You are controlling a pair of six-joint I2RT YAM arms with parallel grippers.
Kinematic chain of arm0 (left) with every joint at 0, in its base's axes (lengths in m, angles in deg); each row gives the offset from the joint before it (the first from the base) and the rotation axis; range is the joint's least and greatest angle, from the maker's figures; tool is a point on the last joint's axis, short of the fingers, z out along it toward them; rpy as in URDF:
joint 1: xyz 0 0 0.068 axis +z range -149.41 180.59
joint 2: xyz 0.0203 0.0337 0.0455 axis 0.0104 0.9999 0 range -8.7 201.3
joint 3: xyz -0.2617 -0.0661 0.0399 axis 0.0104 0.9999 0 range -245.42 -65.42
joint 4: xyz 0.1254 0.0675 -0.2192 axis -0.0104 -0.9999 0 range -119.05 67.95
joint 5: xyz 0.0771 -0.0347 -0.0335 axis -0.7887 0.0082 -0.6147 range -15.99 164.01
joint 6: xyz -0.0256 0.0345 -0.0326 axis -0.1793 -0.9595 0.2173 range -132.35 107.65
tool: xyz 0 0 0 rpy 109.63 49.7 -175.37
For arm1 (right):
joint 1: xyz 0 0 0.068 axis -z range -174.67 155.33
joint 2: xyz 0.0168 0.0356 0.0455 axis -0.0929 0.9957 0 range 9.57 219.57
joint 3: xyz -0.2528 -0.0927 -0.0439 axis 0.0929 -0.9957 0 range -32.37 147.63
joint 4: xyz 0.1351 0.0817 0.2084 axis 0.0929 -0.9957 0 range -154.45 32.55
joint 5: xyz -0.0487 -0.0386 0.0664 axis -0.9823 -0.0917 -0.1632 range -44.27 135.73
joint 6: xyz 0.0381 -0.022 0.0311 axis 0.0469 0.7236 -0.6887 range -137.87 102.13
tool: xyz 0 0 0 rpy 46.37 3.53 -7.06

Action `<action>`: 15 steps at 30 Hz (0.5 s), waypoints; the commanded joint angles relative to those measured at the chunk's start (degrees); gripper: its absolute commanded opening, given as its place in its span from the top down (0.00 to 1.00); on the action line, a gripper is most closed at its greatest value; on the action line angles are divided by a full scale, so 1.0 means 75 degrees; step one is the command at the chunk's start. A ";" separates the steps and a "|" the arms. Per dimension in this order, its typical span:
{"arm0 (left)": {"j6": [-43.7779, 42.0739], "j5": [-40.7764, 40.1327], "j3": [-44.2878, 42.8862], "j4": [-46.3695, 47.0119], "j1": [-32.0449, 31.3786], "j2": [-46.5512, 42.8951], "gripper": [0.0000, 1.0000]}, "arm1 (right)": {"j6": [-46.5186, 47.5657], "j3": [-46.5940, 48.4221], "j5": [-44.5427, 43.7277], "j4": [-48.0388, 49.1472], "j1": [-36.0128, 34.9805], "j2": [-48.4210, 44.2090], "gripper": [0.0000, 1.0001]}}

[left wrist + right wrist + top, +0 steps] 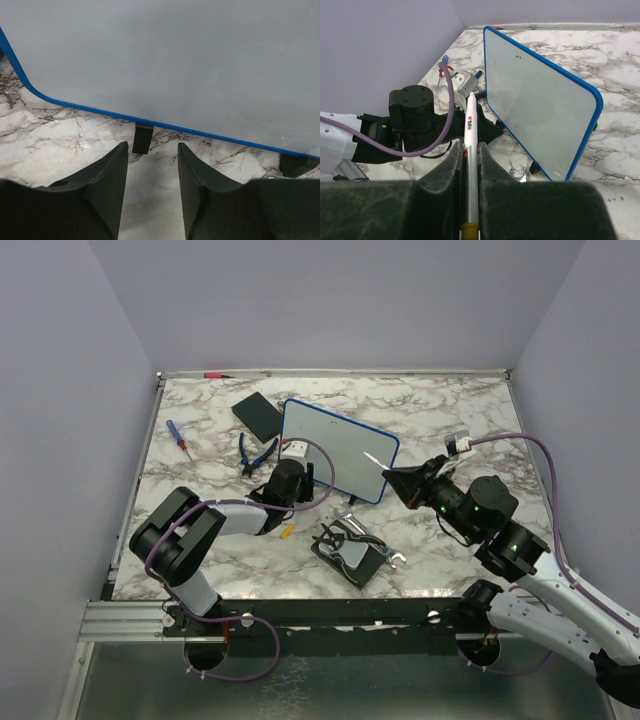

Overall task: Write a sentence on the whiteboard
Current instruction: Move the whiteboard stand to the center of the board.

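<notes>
The whiteboard (338,448), white with a thin blue rim, stands tilted on small black feet at mid-table. Its face looks blank in every view; no orange-yellow sentence shows. My left gripper (308,486) is open and empty, low at the board's near-left edge. In the left wrist view its fingers (151,148) point at a black foot (142,139) under the board (175,60). My right gripper (398,480) is shut on a white marker (373,459), its tip close to the board's right part. The right wrist view shows the marker (470,125) between the shut jaws (469,146), left of the board (535,105).
A flat black square pad (258,414) lies behind the board on the left. Blue-handled pliers (255,453) and a blue-and-red screwdriver (177,438) lie at the left. A black tray with metal tools (350,550) sits near the front. A small yellow piece (288,531) lies by the left arm.
</notes>
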 commanded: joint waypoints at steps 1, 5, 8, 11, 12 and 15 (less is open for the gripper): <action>-0.0077 0.0214 -0.0143 0.0345 0.0040 0.0236 0.56 | -0.0015 -0.0062 -0.0190 -0.0199 0.0013 -0.0056 1.00; -0.0173 0.0196 -0.0170 0.0363 0.0043 0.0385 0.57 | -0.0028 -0.0092 -0.0215 -0.0190 0.0013 -0.0047 1.00; -0.0279 0.0106 -0.0177 0.0363 0.0040 0.0491 0.57 | -0.0046 -0.0089 -0.0195 -0.0187 0.0013 -0.0011 1.00; -0.0359 -0.0053 -0.0171 0.0363 0.0040 0.0548 0.57 | -0.0067 -0.0095 -0.0186 -0.0166 0.0013 0.0003 1.00; -0.0385 -0.0068 -0.0179 0.0366 0.0043 0.0580 0.57 | -0.0069 -0.0091 -0.0191 -0.0165 0.0013 0.0003 1.00; -0.0487 -0.0070 -0.0251 0.0372 0.0043 0.0717 0.58 | -0.0064 -0.0095 -0.0192 -0.0153 0.0013 0.0026 1.00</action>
